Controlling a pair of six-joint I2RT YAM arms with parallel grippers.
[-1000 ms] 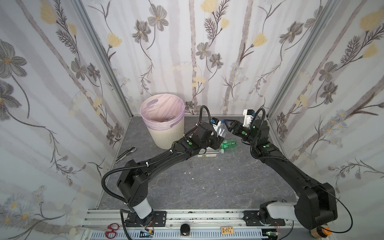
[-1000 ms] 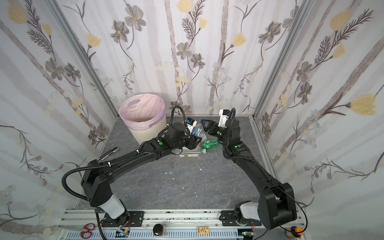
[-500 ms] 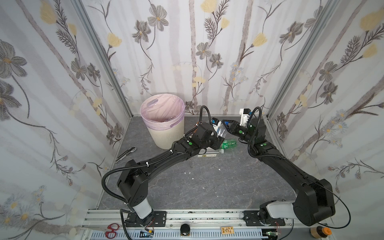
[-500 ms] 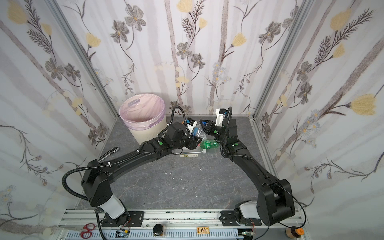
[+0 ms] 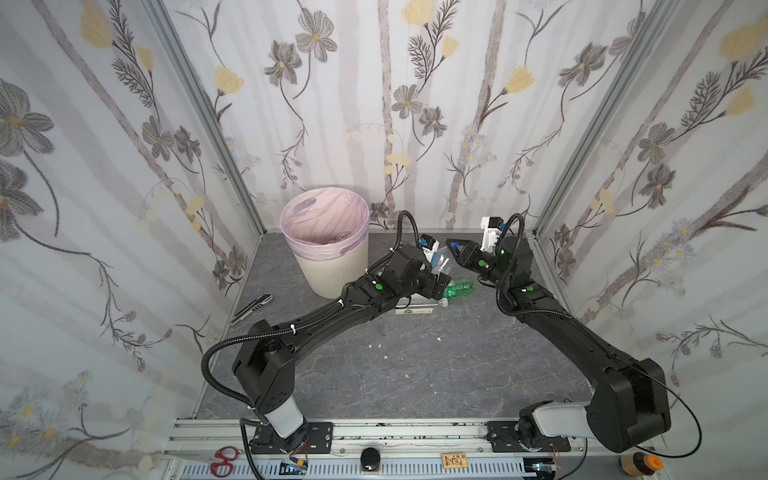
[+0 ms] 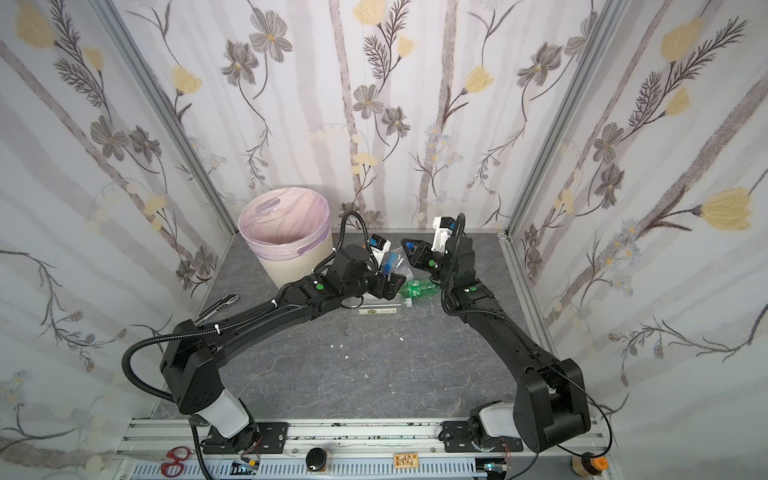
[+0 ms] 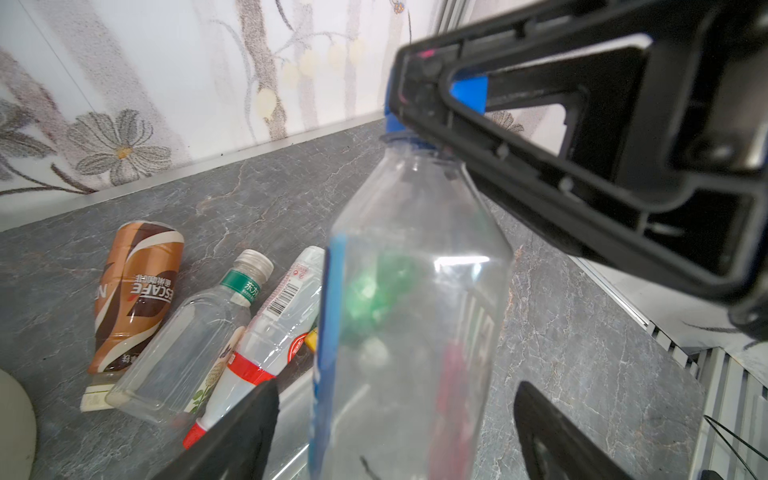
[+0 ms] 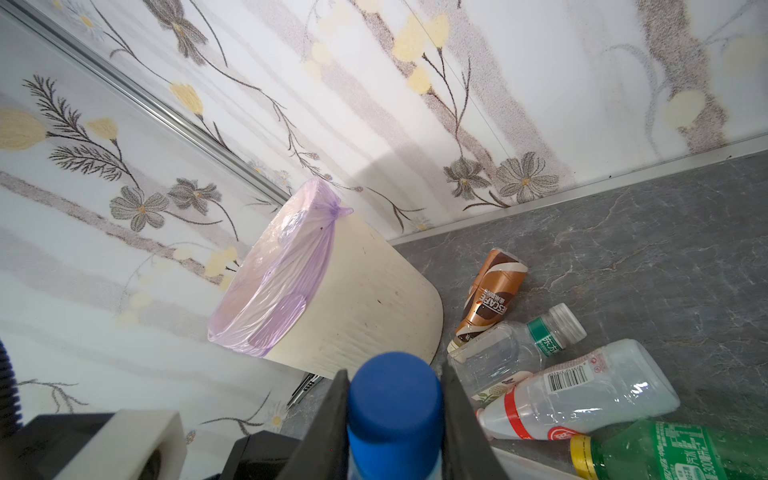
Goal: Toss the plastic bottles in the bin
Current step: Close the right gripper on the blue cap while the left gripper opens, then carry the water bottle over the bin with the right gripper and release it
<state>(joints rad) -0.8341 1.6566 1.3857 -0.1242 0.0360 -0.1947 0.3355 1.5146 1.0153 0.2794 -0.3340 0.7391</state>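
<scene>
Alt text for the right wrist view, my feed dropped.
The right hand grips a blue-capped bottle by its cap. Beyond it stands the cream bin with a lilac bag, and a brown coffee bottle, a green-labelled clear bottle, a red-banded one and a green bottle lie on the grey table beside it.

Light: bright, even | shadows: soft | glare: clear bottle (image 7: 461,261) | wide-angle edge distortion
</scene>
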